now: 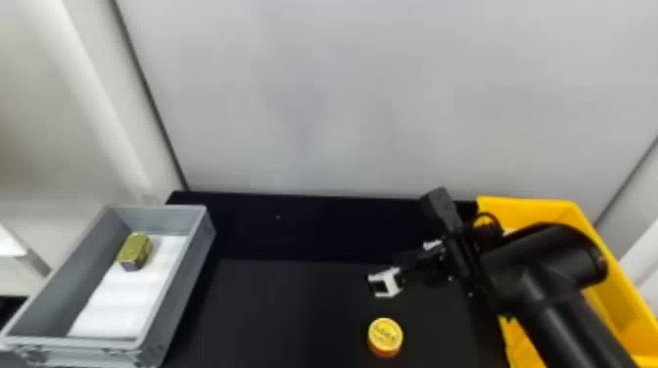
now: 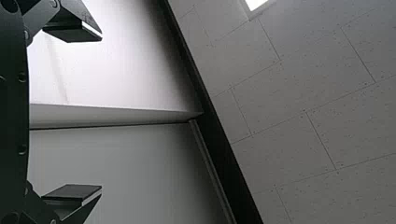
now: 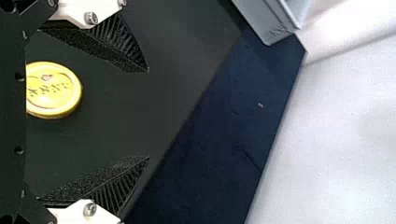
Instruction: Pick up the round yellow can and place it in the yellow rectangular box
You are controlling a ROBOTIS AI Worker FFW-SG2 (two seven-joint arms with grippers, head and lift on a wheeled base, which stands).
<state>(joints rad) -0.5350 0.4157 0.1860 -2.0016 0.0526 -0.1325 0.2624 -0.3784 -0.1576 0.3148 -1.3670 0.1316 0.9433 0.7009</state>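
My right gripper is over the right part of the dark table in the head view, behind the round yellow can, not touching it. In the right wrist view, the right gripper stands open, with the can's yellow lid near the gripper's base. At the right, partly behind my right arm, is the yellow rectangular box. My left gripper is open in the left wrist view, holding nothing, facing a wall and ceiling.
A grey bin stands at the table's left, with a gold-topped tin on white material inside. One corner of the grey bin appears in the right wrist view. A pale wall rises behind the table.
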